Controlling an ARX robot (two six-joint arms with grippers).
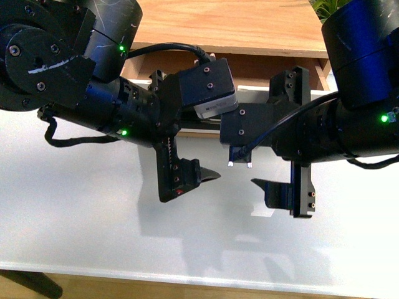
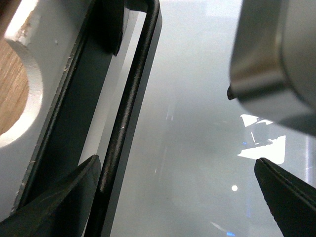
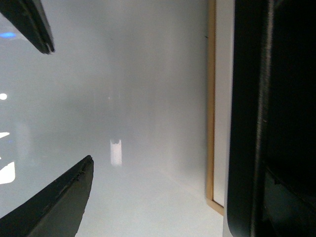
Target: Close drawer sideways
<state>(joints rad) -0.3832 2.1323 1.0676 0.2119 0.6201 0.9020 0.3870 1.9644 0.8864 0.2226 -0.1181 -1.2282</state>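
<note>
The drawer (image 1: 230, 65) stands pulled open at the back, its darker brown inside showing in a strip below the cabinet's light wood top. In the left wrist view its white front (image 2: 34, 113) with the rounded notch is close by, and the long black bar handle (image 2: 128, 108) runs along it. My left gripper (image 1: 187, 128) (image 2: 177, 165) is open. The bar lies between its fingers, right against one fingertip (image 2: 74, 192). My right gripper (image 1: 274, 137) (image 3: 69, 104) is open and empty beside it. A black bar (image 3: 247, 123) fills one side of the right wrist view.
Both grippers hang over a glossy white table (image 1: 93, 205), whose front edge runs along the bottom of the front view. A green plant (image 1: 330, 7) shows at the back right. A thin wood strip (image 3: 211, 98) runs beside the black bar.
</note>
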